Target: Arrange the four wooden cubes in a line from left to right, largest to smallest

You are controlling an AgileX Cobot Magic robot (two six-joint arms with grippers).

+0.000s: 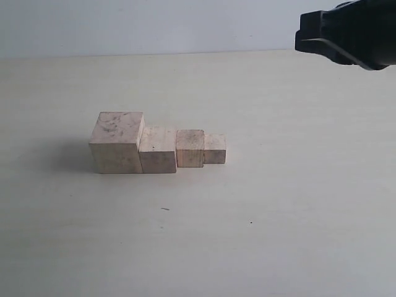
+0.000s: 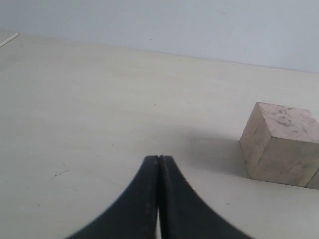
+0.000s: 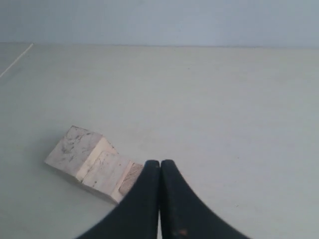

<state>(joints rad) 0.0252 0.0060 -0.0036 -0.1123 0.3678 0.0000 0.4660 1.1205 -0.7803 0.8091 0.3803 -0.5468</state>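
Four pale wooden cubes stand touching in a row on the table in the exterior view: the largest cube [image 1: 117,142] at the left, then the second cube [image 1: 158,150], the third cube [image 1: 190,148] and the smallest cube [image 1: 215,149]. The left wrist view shows the largest cube [image 2: 280,143] off to one side of my left gripper [image 2: 159,158], which is shut and empty. My right gripper [image 3: 160,163] is shut and empty, raised beyond the right end of the row; its fingers hide the smallest cube. Largest cube [image 3: 75,150], second cube [image 3: 106,172] and third cube [image 3: 130,178] show beside it.
The pale table [image 1: 291,204] spreads around the row. The black body of the right arm [image 1: 349,34] hangs at the upper right of the exterior view. A light wall [image 1: 148,25] backs the table's far edge.
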